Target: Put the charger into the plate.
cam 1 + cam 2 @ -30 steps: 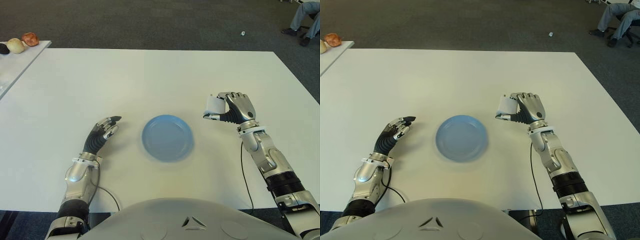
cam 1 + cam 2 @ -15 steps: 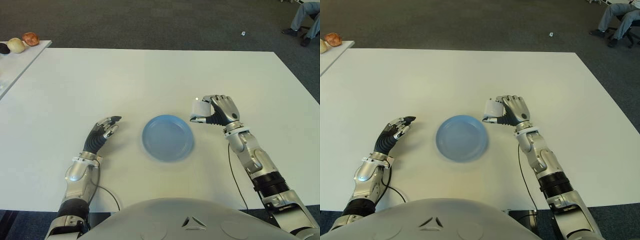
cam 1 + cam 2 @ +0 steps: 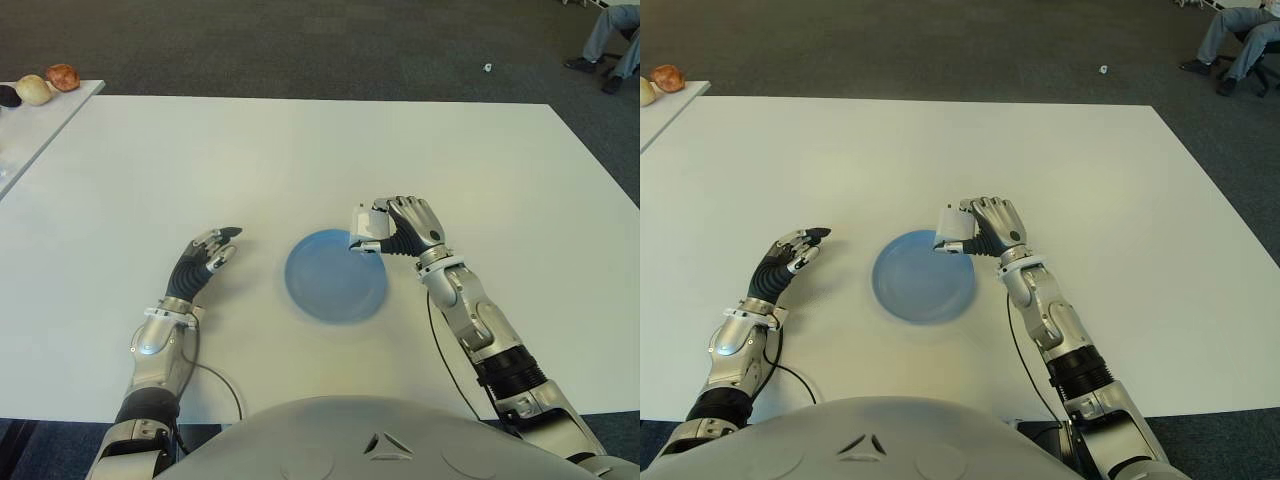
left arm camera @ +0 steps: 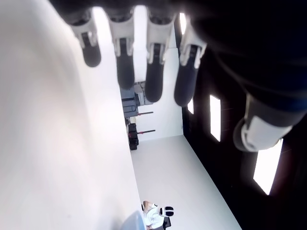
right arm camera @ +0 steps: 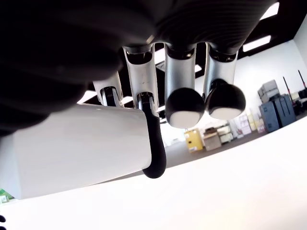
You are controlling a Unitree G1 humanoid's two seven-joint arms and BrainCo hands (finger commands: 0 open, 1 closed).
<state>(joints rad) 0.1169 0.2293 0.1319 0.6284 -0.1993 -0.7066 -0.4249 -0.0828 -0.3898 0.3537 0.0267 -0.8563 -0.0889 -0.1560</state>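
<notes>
Nearest the robot's body, the left hand (image 3: 207, 258) shows on the white tabletop (image 3: 300, 150) to the left of the blue plate (image 3: 330, 285) and apart from it; its fingers are stretched out and loose, with nothing between them. The plate lies flat near the middle of the tabletop, nothing inside it. At the plate's far right rim is the right hand (image 3: 398, 228), raised and curled around the white charger (image 3: 367, 225) — in the right wrist view the fingers (image 5: 149, 139) wrap over the pale block of the charger (image 5: 81, 148), gripping it. The charger hangs over the plate's edge, held clear of the surface rather than lying in the dish. Farther off, at the left edge, a second white table (image 3: 40, 125) carries a few rounded items (image 3: 35, 88). Beyond the tabletop lies dark carpet, and at the top right corner a seated person's legs (image 3: 610, 35) are visible.
</notes>
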